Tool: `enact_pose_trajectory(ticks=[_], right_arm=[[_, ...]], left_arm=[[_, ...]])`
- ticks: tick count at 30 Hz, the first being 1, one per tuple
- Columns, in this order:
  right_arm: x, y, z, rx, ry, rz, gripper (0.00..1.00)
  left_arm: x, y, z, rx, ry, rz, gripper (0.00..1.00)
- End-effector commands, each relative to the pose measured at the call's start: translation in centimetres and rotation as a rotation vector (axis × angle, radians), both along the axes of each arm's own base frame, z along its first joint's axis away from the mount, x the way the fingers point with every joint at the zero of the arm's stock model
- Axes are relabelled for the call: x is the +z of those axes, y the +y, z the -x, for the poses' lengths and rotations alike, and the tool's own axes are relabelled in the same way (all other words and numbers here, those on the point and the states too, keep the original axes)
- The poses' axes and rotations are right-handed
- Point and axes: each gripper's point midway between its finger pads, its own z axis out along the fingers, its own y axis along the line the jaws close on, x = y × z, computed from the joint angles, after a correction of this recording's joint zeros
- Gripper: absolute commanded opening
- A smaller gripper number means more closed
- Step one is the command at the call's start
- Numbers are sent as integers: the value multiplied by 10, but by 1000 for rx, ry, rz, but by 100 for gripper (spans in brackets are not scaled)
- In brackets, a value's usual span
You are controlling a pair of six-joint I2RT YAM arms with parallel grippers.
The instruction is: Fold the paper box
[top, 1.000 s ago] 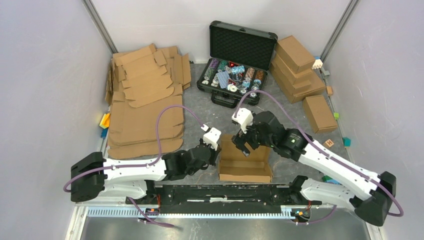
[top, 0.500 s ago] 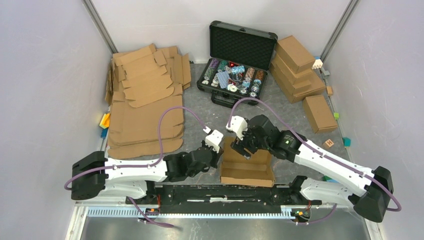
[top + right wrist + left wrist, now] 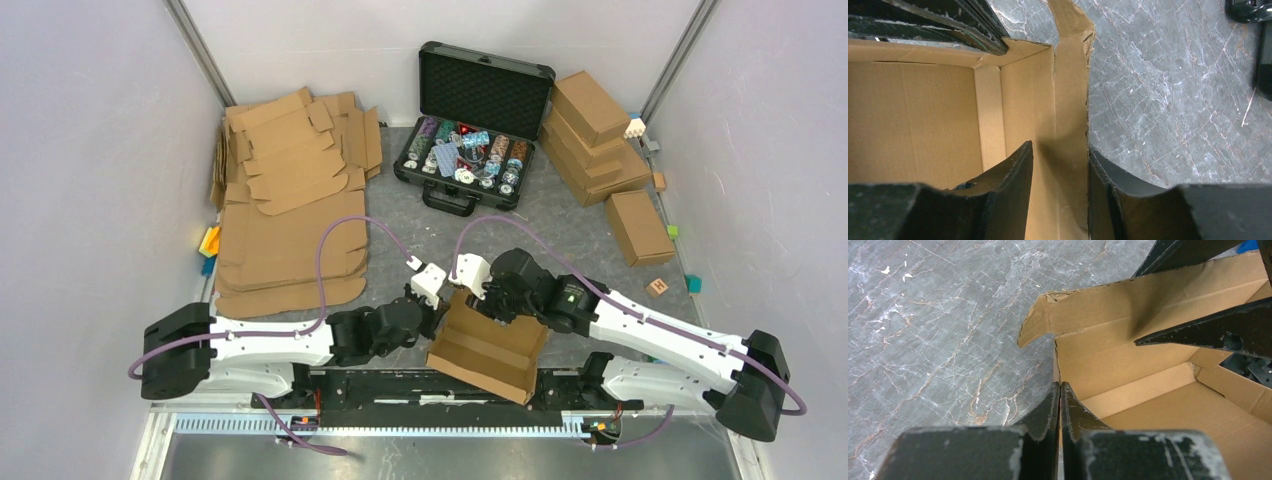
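Observation:
The paper box (image 3: 487, 352) is a shallow brown cardboard tray with its walls up, tipped at an angle near the table's front edge. My left gripper (image 3: 436, 301) holds its left wall near the far corner. In the left wrist view the left gripper (image 3: 1060, 386) is shut on that thin wall, with the paper box (image 3: 1158, 405) open to the right. My right gripper (image 3: 479, 297) sits at the far wall. In the right wrist view the right gripper (image 3: 1060, 146) stands half open astride the wall and its loose outer flap. The paper box (image 3: 923, 115) fills the left of that view.
A pile of flat cardboard blanks (image 3: 290, 210) covers the left of the table. A black case of chips (image 3: 470, 130) stands open at the back. Finished brown boxes (image 3: 595, 135) are stacked at the back right, another box (image 3: 638, 226) lying nearer. Small coloured blocks (image 3: 209, 242) lie along the sides.
The box has swung and tipped, its near right corner now over the front rail. My right gripper moved toward the front and down onto the far wall, its jaws narrowing. The left gripper stayed shut.

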Motion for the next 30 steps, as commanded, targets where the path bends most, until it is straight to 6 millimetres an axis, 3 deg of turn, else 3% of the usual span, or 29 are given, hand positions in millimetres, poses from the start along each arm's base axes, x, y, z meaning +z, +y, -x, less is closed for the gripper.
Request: enact_pose_trajectory(ticks=[1, 8, 13, 20, 21, 25, 28, 30], right_arm=[[5, -1, -2, -22, -50, -10, 42], [2, -2, 0, -35, -73, 18, 20], [0, -1, 2, -37, -78, 29, 18], [1, 4, 6, -31, -84, 26, 17], [1, 4, 7, -30, -85, 27, 17], [0, 5, 8, -29, -87, 27, 17], [1, 5, 6, -32, -93, 29, 17], [1, 5, 6, -32, -95, 30, 17]], left_arm=[[8, -1, 4, -6, 10, 63, 10], [17, 8, 11, 17, 85, 108, 30], [33, 16, 19, 10, 144, 140, 52], [35, 36, 49, -44, 305, 119, 61], [37, 40, 54, -49, 323, 127, 59], [51, 47, 75, -107, 405, 205, 35], [58, 39, 97, -206, 491, 255, 12], [60, 28, 115, -294, 557, 291, 2]])
